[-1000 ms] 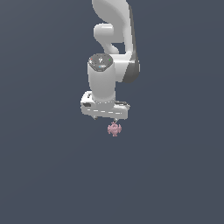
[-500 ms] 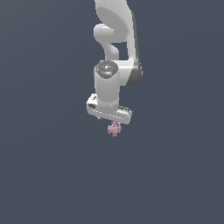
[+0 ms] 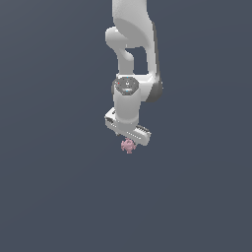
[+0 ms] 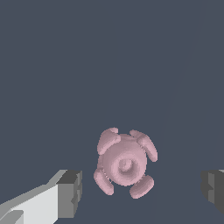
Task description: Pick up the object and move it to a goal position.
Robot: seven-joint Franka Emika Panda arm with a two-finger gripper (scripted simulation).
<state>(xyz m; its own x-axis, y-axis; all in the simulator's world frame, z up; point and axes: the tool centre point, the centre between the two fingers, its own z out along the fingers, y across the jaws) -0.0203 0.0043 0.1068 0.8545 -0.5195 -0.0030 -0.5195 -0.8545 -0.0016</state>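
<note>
The object (image 3: pixel 128 145) is a tiny pink knobby lump with rounded bumps. In the exterior view it shows just under the white hand of the arm. My gripper (image 3: pixel 129 140) is directly over it. In the wrist view the object (image 4: pixel 125 162) lies between the two dark fingertips, with a clear gap on each side. One finger (image 4: pixel 70 193) and the other finger (image 4: pixel 214 191) stand wide apart, so the gripper (image 4: pixel 142 192) is open and touches nothing.
Only a plain dark grey-blue surface (image 3: pixel 59 197) surrounds the arm and the object. No other objects, containers or edges show in either view.
The hand has come down toward the object and turned about its vertical axis. The pink object has stayed in place.
</note>
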